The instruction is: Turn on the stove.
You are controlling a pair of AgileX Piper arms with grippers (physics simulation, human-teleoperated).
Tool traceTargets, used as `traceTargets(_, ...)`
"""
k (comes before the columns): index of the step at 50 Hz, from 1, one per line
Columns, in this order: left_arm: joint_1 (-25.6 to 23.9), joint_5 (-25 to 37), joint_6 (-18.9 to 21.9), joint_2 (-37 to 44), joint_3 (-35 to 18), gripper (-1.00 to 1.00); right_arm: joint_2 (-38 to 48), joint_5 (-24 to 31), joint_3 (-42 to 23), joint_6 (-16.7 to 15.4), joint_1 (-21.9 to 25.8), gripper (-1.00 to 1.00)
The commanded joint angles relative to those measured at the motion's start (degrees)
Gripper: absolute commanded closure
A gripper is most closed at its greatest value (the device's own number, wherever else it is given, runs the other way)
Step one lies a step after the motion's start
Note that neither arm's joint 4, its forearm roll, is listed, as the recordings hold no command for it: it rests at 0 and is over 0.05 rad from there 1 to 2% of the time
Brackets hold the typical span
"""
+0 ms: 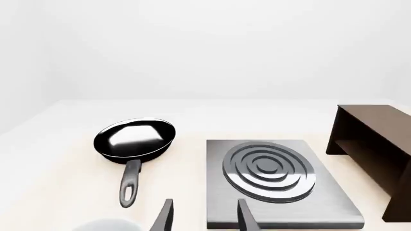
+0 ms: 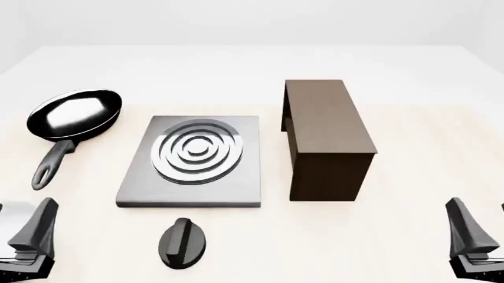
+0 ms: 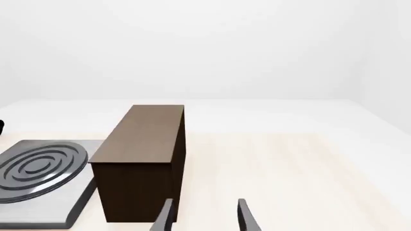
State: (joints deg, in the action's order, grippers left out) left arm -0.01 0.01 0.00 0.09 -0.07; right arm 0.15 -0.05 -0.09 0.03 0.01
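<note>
Stove (image 2: 193,159) between pan (image 2: 75,115) and box (image 2: 324,138), knob (image 2: 183,243) near, both pincers wide, empty.

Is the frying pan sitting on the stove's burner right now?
No, the frying pan rests on the table left of the stove, whose burner rings are bare.

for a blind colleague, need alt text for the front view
A steel stove lies mid-table with its black knob just in front, untouched. A frying pan sits left, a brown box right, and two open grippers wait at the near corners.
</note>
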Motion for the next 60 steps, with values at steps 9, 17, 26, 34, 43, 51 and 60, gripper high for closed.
traceTargets(9,0.44,0.10,0.03,0.13,-0.13,-1.00,0.22,-0.06,-0.15,-0.04,-0.27,-1.00)
traceTargets(17,1.08,-0.39,0.63,0.85,-0.02,-1.00,0.30,-0.04,-0.16,-0.41,-0.23,-1.00)
traceTargets(26,0.65,3.54,2.21,0.24,-4.80,-1.00,0.23,-0.06,-0.15,-0.14,-0.25,-1.00)
traceTargets(34,-2.33,8.78,2.58,1.35,-11.37,-1.00,0.24,-0.06,-0.15,-0.19,-0.23,-1.00)
traceTargets(43,-4.59,13.04,-0.54,7.11,-19.23,-1.00,0.23,-0.06,-0.15,-0.19,-0.23,-1.00)
traceTargets(51,-6.43,17.90,-0.23,12.30,-26.61,-1.00,0.23,-0.06,-0.15,-0.20,-0.22,-1.00)
traceTargets(60,-9.74,22.35,4.57,17.75,-30.43,-1.00,0.23,-0.06,-0.15,-0.20,-0.22,-1.00)
